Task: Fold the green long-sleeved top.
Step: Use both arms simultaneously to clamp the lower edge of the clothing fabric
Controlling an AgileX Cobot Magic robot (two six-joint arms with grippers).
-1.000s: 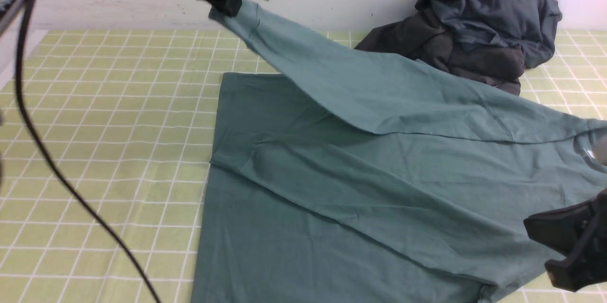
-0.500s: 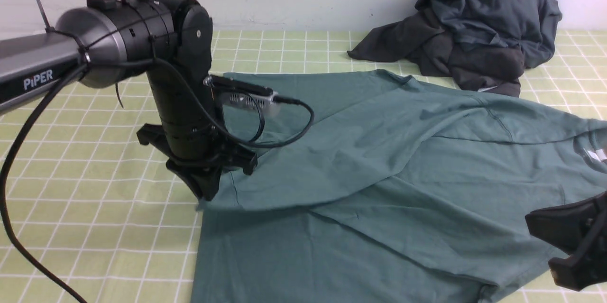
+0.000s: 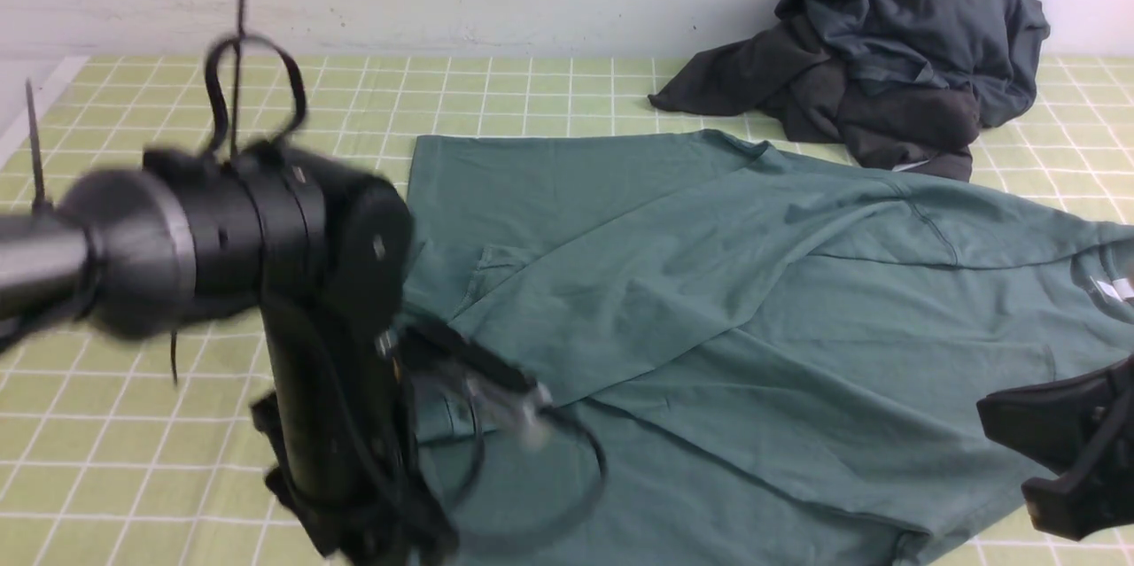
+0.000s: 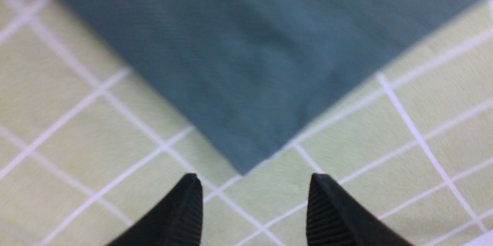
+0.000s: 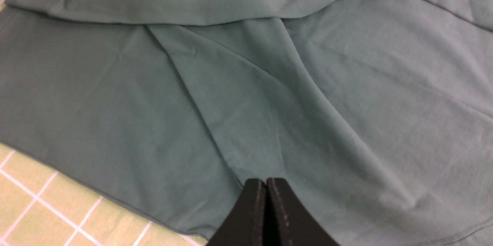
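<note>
Front view: the green long-sleeved top (image 3: 753, 309) lies flat on the checked counter (image 3: 115, 424), long axis left to right, neck rightward, one sleeve diagonal over its soft, creased knit. Left wrist view: left jaws wide, holding nothing, near a pointed fabric corner. Right wrist view: right jaws pressed together over folds.

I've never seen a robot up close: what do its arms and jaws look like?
The left arm is a black, rounded housing on a silvery-grey tube, with black cables looping above and beside it. Its jaws are black, pointed wedges with ribbed inner faces. On the right arm the jaws are black and tapered too; no markings are legible.
</note>
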